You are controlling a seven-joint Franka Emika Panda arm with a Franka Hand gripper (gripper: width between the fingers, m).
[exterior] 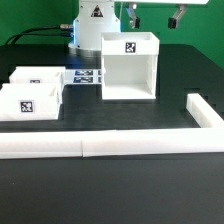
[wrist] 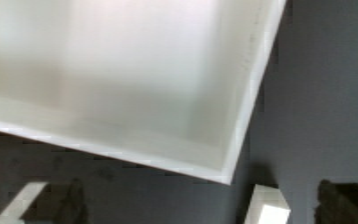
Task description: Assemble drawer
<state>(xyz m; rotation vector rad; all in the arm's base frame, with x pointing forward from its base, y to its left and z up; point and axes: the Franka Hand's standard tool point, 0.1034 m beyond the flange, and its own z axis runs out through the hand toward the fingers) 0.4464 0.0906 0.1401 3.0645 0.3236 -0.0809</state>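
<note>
The tall open-fronted white box casing (exterior: 130, 65) stands at the table's middle, with a square tag on its top. Two small white trays, one behind (exterior: 35, 77) and one in front (exterior: 28, 103), sit side by side at the exterior view's left, the front one showing a tag. My gripper (exterior: 152, 14) hangs open and empty above the casing, apart from it. In the wrist view the casing (wrist: 123, 80) fills most of the picture from above. The gripper (wrist: 190, 205) shows only as two dark fingertips (wrist: 34, 200) wide apart over the dark table.
A long low white L-shaped bar (exterior: 110, 147) runs along the front and turns back at the exterior view's right. The marker board (exterior: 86, 77) lies between the trays and the casing. The arm's base (exterior: 92, 25) stands behind. A small white piece (wrist: 268, 205) that I cannot identify shows near one finger.
</note>
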